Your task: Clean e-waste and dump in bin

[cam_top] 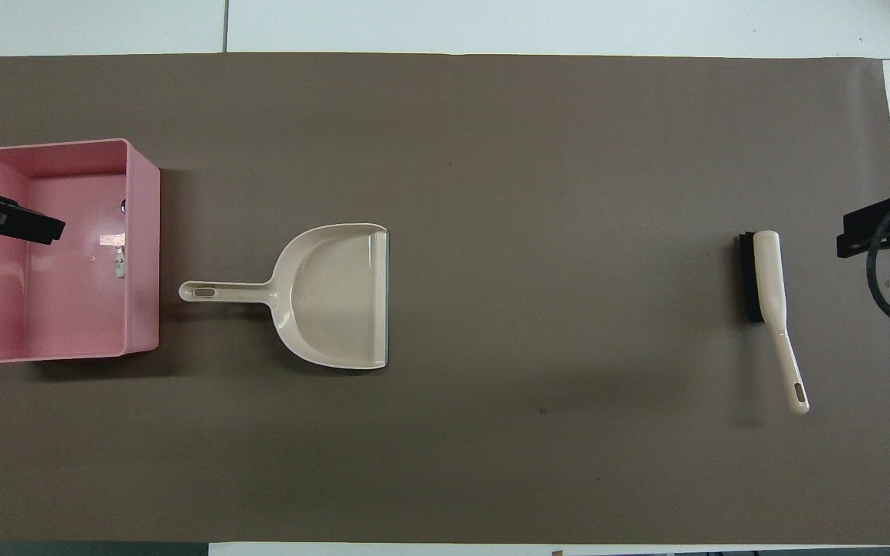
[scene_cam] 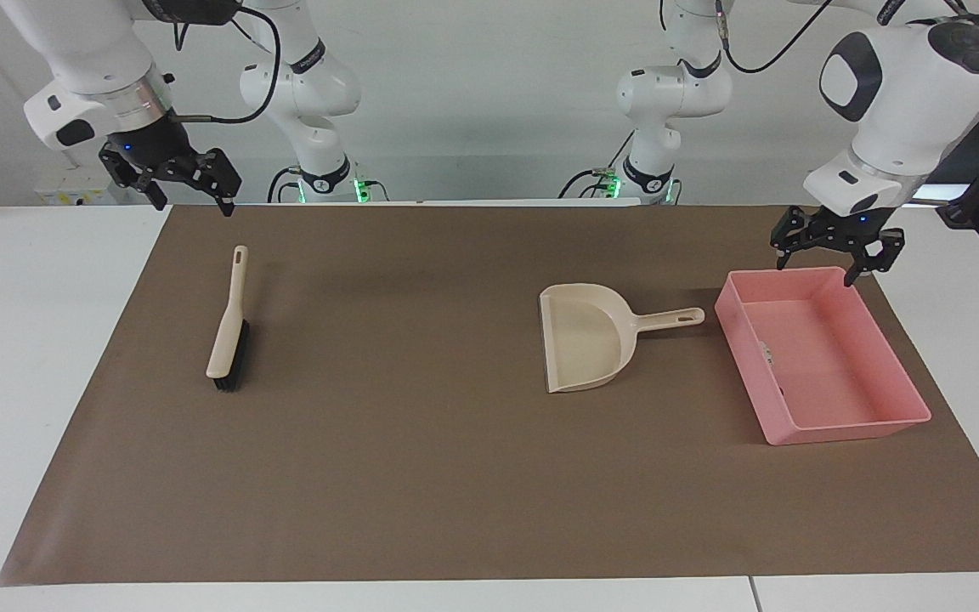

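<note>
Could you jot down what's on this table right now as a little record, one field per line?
Surface: brown mat on a white table
Bin: pink tray at the left arm's end, e-waste scraps inside by the wall nearest the dustpan
Dustpan: beige, empty, flat on the mat, handle toward the bin
Brush: beige with black bristles, lying at the right arm's end
Left end effector: open, empty, raised high over the bin
Right end effector: open, empty, waiting above the mat near the brush
</note>
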